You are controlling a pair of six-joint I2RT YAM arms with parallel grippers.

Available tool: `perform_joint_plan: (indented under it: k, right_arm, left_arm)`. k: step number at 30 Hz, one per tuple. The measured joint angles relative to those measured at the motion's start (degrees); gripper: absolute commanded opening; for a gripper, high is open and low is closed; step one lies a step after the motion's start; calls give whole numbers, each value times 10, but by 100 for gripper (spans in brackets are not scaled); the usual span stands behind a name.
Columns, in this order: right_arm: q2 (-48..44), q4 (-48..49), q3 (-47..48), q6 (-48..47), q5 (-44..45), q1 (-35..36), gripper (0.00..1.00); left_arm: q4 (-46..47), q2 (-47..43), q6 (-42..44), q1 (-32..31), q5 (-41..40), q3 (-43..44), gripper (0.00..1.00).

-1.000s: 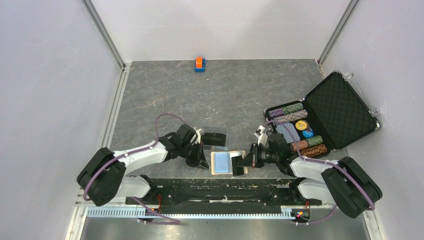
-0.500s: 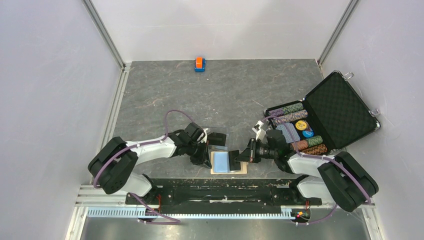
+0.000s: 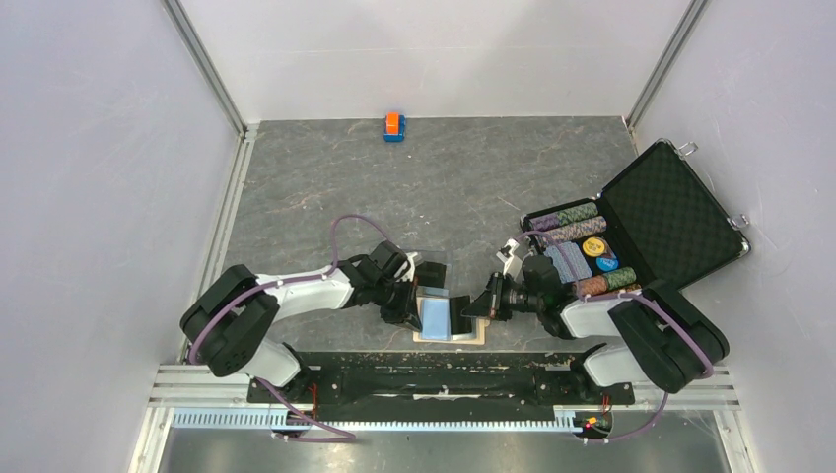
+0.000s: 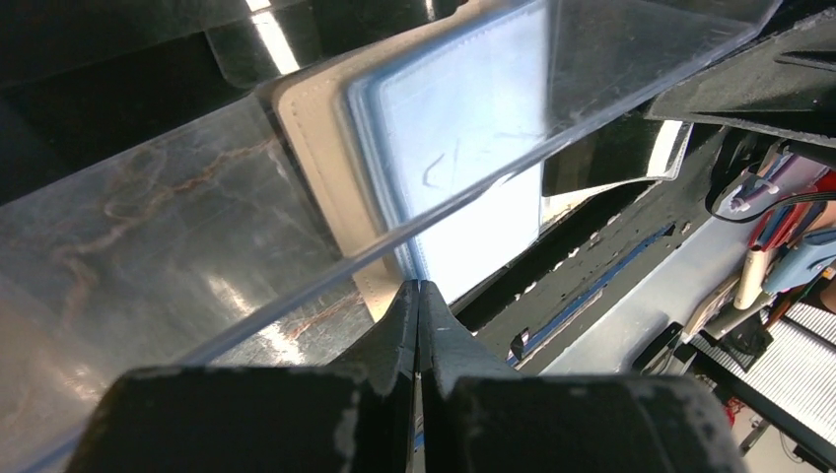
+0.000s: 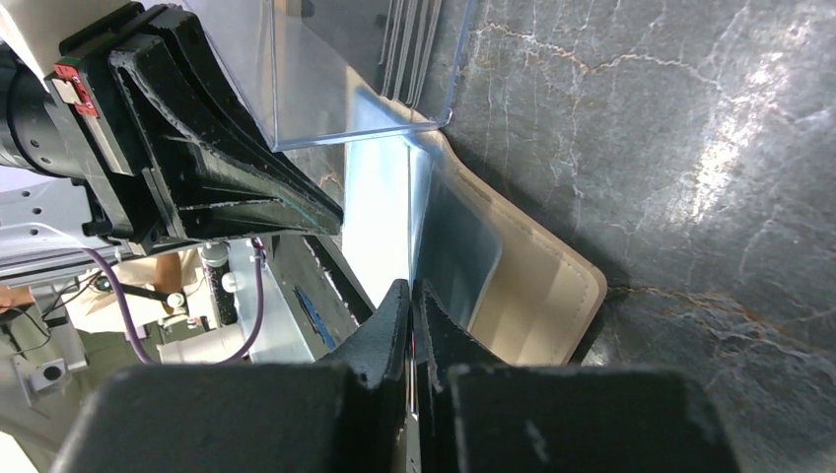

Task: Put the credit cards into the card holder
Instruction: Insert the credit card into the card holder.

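Note:
The tan card holder [image 3: 467,337] lies flat at the table's near edge, between my grippers. A light blue credit card [image 3: 435,315] rests on it. My left gripper [image 3: 406,305] is shut at the holder's left edge; in the left wrist view its tips [image 4: 418,288] pinch where the tan rim [image 4: 315,163] meets the blue card [image 4: 463,128]. My right gripper [image 3: 473,308] is shut on a black card's right edge; in the right wrist view [image 5: 410,286] the card [image 5: 380,217] rises edge-on over the holder [image 5: 537,286]. Other cards stand in a clear box [image 3: 430,272].
The clear box's wall [image 5: 325,79] stands just behind the holder and crosses the left wrist view [image 4: 148,227]. A big open black case [image 3: 670,217] with poker chips [image 3: 577,232] is at the right. A small orange-and-blue block [image 3: 393,125] is far back. The black base rail [image 3: 424,370] runs just in front.
My left gripper has moved right, up to the holder's left edge. My right gripper has shifted slightly back and left over the holder with the card.

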Motion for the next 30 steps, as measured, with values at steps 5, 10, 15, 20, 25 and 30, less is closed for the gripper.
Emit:
perform_joint_plan:
  k: [5,10,15,20,25,30]
  right_arm:
    - [30,49,-8,29,0,3,0]
    - [52,103,-21,64,5,16,0]
    - [58,138,-38,97,16,27,0]
    - [50,100,-34,75,18,30,0]
    - [19,39,-23,35,22,30,0]
    - [16,40,-23,43,21,30,0]
  left_arm:
    - [6,10,2,-6,0,5,2]
    - [13,16,9,-10,1,7,3]
    - [0,7,16,-15,-19,7,18]
    - [-68,-31,17,-11,-83,7,22]
    - [-119,-60,21,-9,-130,4,16]
    - [-106,-55,21,-8,-117,-9,10]
